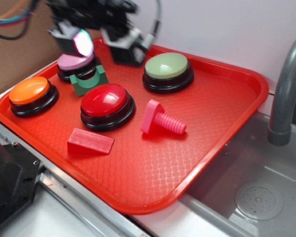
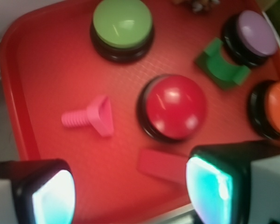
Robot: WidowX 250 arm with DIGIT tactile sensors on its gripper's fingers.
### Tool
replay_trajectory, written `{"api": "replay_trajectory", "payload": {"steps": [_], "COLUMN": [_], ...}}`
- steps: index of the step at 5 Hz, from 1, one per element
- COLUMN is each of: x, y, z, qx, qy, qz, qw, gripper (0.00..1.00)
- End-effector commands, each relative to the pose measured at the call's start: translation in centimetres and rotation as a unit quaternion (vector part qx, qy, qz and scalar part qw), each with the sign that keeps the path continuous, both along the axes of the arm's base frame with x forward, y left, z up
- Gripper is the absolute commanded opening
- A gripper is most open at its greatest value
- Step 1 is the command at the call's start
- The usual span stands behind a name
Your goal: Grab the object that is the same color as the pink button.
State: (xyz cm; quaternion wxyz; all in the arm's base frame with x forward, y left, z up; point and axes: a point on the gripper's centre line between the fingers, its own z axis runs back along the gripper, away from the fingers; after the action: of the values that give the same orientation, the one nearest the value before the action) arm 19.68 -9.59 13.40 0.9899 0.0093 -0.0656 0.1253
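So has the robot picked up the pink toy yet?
Not yet. The pink bolt lies on the red tray, beside the red button, with nothing touching it. The gripper hangs open and empty high over the tray, near the red button. Left to do: move over to the bolt, come down, and close on it.

Glossy plastic bolt [image 1: 163,120], textured tray [image 1: 153,168]
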Motion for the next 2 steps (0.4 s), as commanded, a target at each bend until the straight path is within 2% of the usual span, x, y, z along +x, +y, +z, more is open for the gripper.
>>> {"api": "replay_trajectory", "payload": {"steps": [1, 2], "x": [4.3, 4.3], "y": [-1.4, -2.1], "z": [-3.7, -6.0], "qx": [-0.013, -0.016], "qy": [-0.018, 0.006], "qz": [-0.043, -0.063], "qw": [0.999, 0.998], "gripper": [1.0, 1.0]}}
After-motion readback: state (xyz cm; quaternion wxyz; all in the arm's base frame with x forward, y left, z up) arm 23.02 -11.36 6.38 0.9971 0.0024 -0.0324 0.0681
